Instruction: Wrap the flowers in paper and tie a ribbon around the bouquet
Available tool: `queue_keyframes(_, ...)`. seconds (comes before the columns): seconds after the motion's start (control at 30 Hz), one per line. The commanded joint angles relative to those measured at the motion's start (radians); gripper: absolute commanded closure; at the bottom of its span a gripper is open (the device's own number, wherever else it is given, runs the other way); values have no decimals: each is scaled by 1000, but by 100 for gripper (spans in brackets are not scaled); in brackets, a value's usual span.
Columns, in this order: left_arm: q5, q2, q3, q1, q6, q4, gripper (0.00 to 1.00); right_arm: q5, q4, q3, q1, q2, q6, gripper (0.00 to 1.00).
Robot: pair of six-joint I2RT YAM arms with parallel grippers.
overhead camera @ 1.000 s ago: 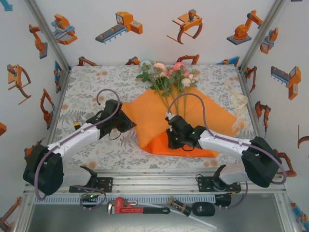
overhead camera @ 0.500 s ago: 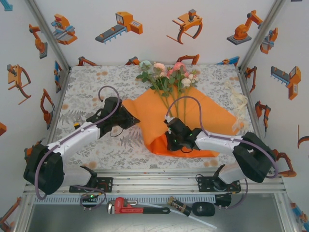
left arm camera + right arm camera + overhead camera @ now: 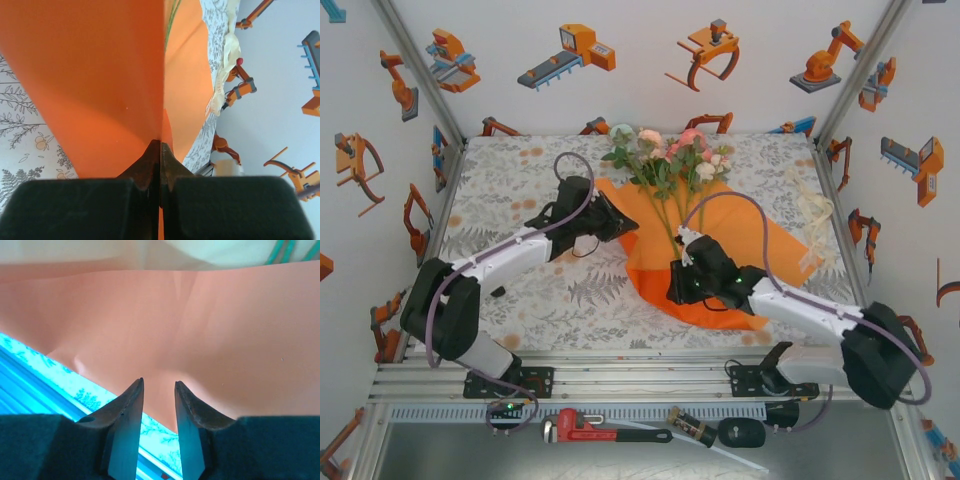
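Orange paper [image 3: 645, 275] — left jaws clamped on its edge | right jaws apart over it

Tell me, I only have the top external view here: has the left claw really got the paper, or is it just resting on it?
Observer: The left wrist view shows the left claw shut on the paper. An edge of the orange sheet runs straight up from between its fingers.
Operator: And the right claw? I can't judge its tips from above.
Observer: In the right wrist view the right claw stands open, with a gap between its fingers and nothing pinched. The paper lies past the tips.
Operator: Anything next to that raised edge on the left?
Observer: Thin green stems of the flowers show at the top of the left wrist view, right beside the edge.
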Motion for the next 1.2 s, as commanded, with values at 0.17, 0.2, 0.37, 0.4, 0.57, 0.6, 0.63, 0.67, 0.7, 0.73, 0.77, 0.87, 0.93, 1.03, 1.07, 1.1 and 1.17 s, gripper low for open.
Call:
queue_keyframes(0.17,56,54,81,-33,16,81,94,-118,107,-141,57,-153,35,29)
queue_keyframes(0.2,57,63,91,-40,11,84,93,-104,139,-144,74,-137,34,28)
queue_keyframes(0.37,72,78,95,-55,-15,113,93,-24,163,-126,86,-61,1,39)
queue_keyframes(0.4,65,69,89,-54,-11,103,93,-27,142,-118,86,-67,-19,43)
queue_keyframes(0.57,54,12,21,-54,55,80,93,-85,65,-93,57,-171,-70,47)
queue_keyframes(0.6,57,-1,1,-54,67,82,93,-97,53,-90,37,-193,-67,46)
queue_keyframes(0.63,57,-17,-23,-53,72,84,93,-101,45,-91,6,-212,-54,47)
queue_keyframes(0.67,56,-31,-47,-53,73,89,93,-93,37,-94,-20,-227,-41,50)
queue_keyframes(0.7,55,-48,-71,-54,72,97,93,-70,30,-99,-49,-237,-25,54)
queue_keyframes(0.73,55,-63,-92,-54,69,105,93,-34,24,-104,-70,-237,-12,58)
queue_keyframes(0.77,55,-73,-106,-54,67,111,93,-4,19,-106,-79,-228,-10,63)
queue_keyframes(0.87,57,-101,-134,-54,62,129,93,10,21,-80,-80,-145,-44,77)
queue_keyframes(0.93,57,-115,-142,-57,56,135,93,-23,26,-46,-80,-66,-61,79)
queue_keyframes(1.03,51,-134,-160,-55,42,148,93,-59,61,-12,-74,53,-79,81)
queue_keyframes(1.07,49,-141,-166,-57,37,154,93,-68,65,2,-69,89,-85,81)
queue_keyframes(1.1,51,-147,-172,-57,33,160,93,-77,70,16,-62,124,-93,81)
queue_keyframes(1.17,54,-156,-180,-58,31,169,93,-97,85,31,-44,177,-97,81)
